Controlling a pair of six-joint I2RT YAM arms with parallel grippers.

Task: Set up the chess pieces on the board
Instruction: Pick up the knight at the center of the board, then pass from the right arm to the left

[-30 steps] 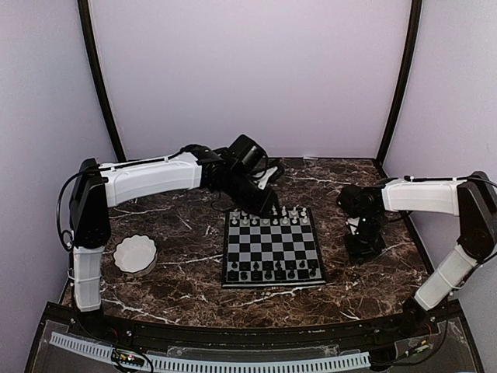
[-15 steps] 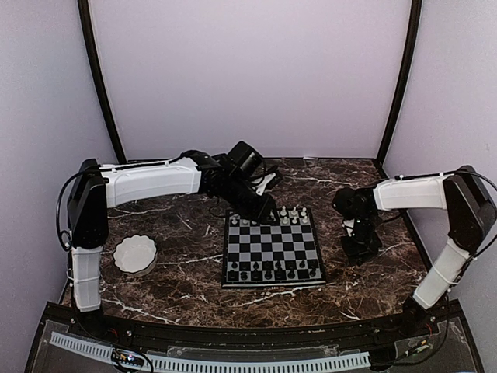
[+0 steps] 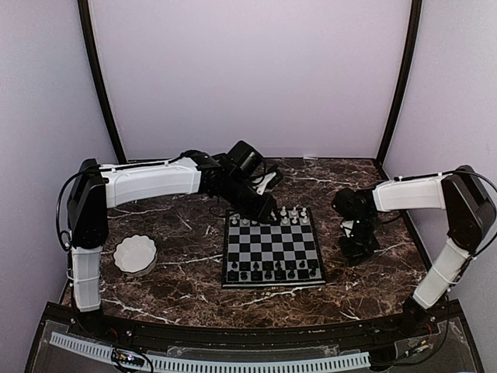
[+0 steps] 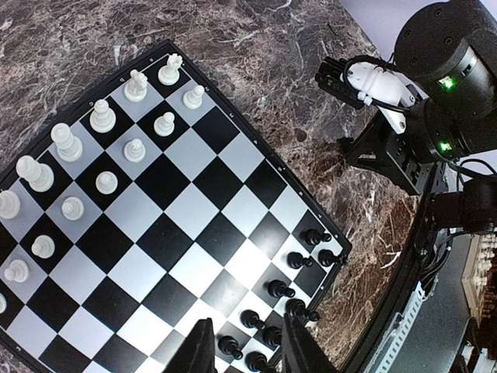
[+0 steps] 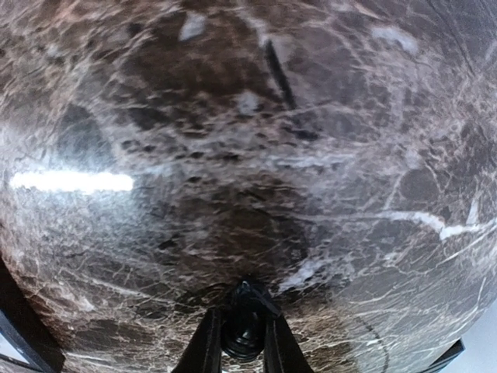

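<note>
The board (image 3: 272, 250) is sitting in the middle of the counter (image 3: 186, 289), with white pieces (image 4: 101, 116) lining its far edge and black pieces (image 4: 311, 235) lining its near edge. The left fingers (image 3: 268, 211) are hovering over the middle of the board, standing partly apart with nothing between them. Toward the counter's right edge, just beside the board, the right fingers (image 3: 357, 247) are pointing down at the marble and pinching a single black piece (image 5: 242, 325) (its kind I cannot make out). A white scalloped bowl (image 3: 135, 254) is resting near the left edge.
</note>
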